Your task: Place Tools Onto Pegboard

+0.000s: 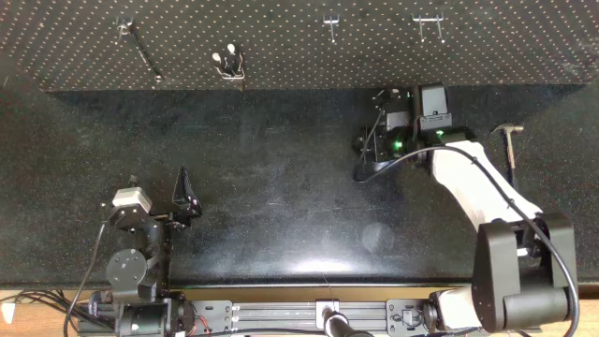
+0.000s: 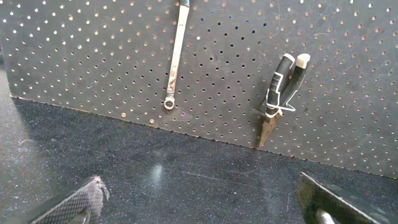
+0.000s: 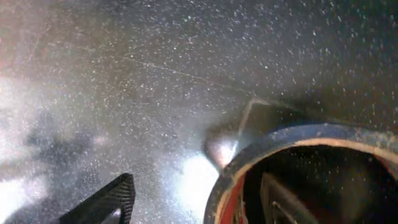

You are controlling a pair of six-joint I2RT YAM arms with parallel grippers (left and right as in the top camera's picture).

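**Top view:** A black speckled worktop (image 1: 281, 187) meets a dark perforated pegboard (image 1: 281, 37). A slim metal wrench (image 1: 142, 53) and pliers (image 1: 228, 64) hang on the pegboard. A hammer (image 1: 511, 145) lies on the worktop just beside the right arm. The right gripper (image 1: 379, 150) sits low near the pegboard's foot.

**Left wrist view:** The left gripper (image 2: 205, 205) is released, jaws wide apart, facing the wrench and the black-and-white-handled pliers.

**Right wrist view:** A blue-rimmed round object (image 3: 298, 132) rests on the worktop at the right gripper. Whether it is grasped cannot be told.

Right arm (image 1: 463, 178): white forearm shell, black joint housings, green lights at wrist, black cable alongside. Left arm (image 1: 140, 239): black links, silver motor cap. Left gripper (image 2: 200, 186): black fingers, one pad cross-hatched.
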